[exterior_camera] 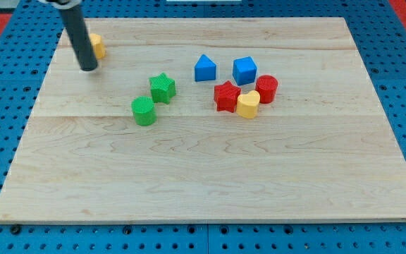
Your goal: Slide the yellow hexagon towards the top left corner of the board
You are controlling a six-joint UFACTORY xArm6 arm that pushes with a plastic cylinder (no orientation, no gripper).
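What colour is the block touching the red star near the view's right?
Yellow: the heart-shaped block against the red star, clear in the camera view.

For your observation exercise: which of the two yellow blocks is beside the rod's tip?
The yellow hexagon, top left, partly behind my tip; the yellow heart sits among red blocks.

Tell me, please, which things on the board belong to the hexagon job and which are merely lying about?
In the job:
yellow hexagon, partly hidden behind the rod
my tip, just below-left of it
wooden board

Lying about:
green star
green cylinder
blue triangular block
blue cube
red star
red cylinder
yellow heart
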